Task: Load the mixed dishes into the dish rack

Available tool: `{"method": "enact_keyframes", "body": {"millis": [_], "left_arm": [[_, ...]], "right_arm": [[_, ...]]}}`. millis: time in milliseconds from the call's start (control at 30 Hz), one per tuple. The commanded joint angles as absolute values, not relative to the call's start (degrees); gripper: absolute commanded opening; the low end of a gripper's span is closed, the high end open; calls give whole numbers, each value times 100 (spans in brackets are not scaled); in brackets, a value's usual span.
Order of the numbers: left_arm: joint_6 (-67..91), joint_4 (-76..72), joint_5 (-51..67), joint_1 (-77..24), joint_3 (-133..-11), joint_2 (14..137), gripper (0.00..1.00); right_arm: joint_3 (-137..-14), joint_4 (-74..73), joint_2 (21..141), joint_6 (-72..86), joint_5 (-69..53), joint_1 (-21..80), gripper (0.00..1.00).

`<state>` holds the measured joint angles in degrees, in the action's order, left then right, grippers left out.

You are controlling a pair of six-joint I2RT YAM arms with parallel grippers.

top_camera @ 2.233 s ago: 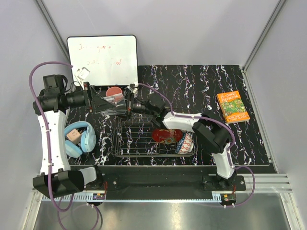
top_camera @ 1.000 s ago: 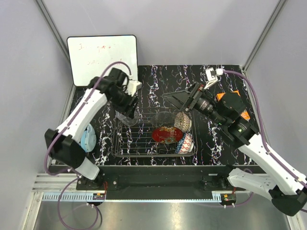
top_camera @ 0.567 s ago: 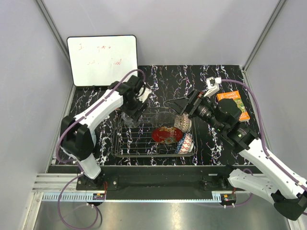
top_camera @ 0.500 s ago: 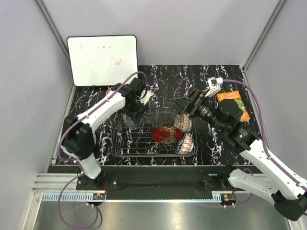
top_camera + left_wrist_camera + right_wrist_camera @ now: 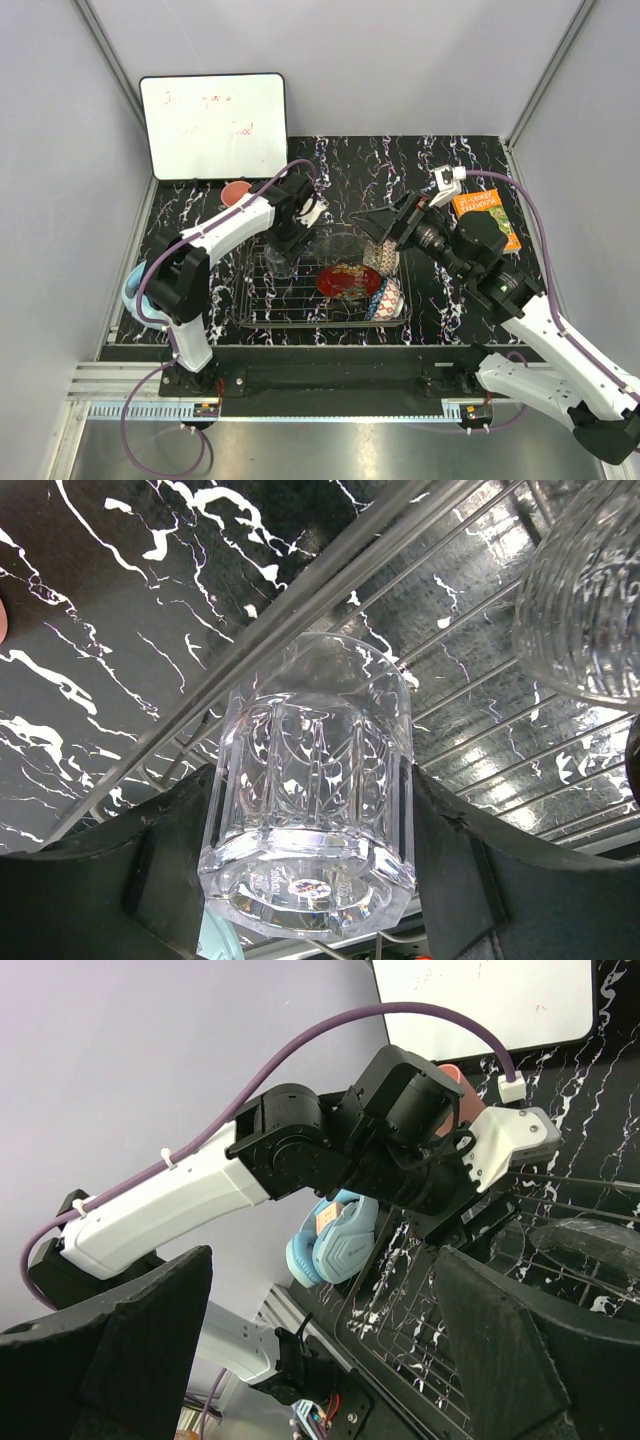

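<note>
My left gripper [image 5: 310, 875] is shut on the small clear glass tumbler [image 5: 310, 800], one pad on each side. In the top view the tumbler [image 5: 282, 263] hangs over the far-left corner of the dish rack [image 5: 262, 300]. The rack holds the red gold-patterned plate [image 5: 348, 281], the blue patterned bowl [image 5: 386, 298], the beige speckled bowl [image 5: 380, 255] and the clear glass bowl [image 5: 335, 246]. The salmon-pink cup [image 5: 236, 192] stands on the table behind the rack. My right gripper [image 5: 385, 222] is open and empty, raised above the rack's far right side.
A white board [image 5: 213, 125] leans at the back left. Light-blue headphones [image 5: 335, 1240] lie left of the rack. An orange book [image 5: 487, 203] lies at the right, partly behind my right arm. The glass bowl [image 5: 590, 590] sits close to the right of the tumbler.
My left arm has carried the tumbler a little to the right and nearer, over the rack's corner. The pink cup behind it is in sight. The right arm has moved away to the right.
</note>
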<state>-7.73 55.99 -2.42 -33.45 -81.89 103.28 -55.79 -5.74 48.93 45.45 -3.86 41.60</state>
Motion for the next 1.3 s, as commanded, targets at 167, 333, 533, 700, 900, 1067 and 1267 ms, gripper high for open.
{"method": "enact_keyframes", "body": {"millis": [167,333,533,700,900,1067,1267], "left_arm": [[-879,5273,-316,-3366,-8112,10328,53],[-862,5326,-325,-3375,-8182,9968,80],[-844,5712,-220,-3349,-8490,9213,99],[-940,6108,130,-3270,-8824,8588,99],[-1292,5661,-147,-2041,-9219,8165,99],[-1538,5107,-615,-1495,-9255,8902,92],[-1521,4580,-510,-1477,-9307,9439,87]], "right_arm": [[-5502,-422,4755,4517,-229,4184,100],[-5502,-422,4807,4483,-272,4184,100],[-5519,-509,4921,4412,-237,4184,100],[-5616,-650,5036,4316,-220,4184,100],[-5599,-756,5150,4272,-185,4184,100],[-5572,-712,5133,4184,-123,4184,100],[-5441,-712,5080,4236,-176,4192,96]]}}
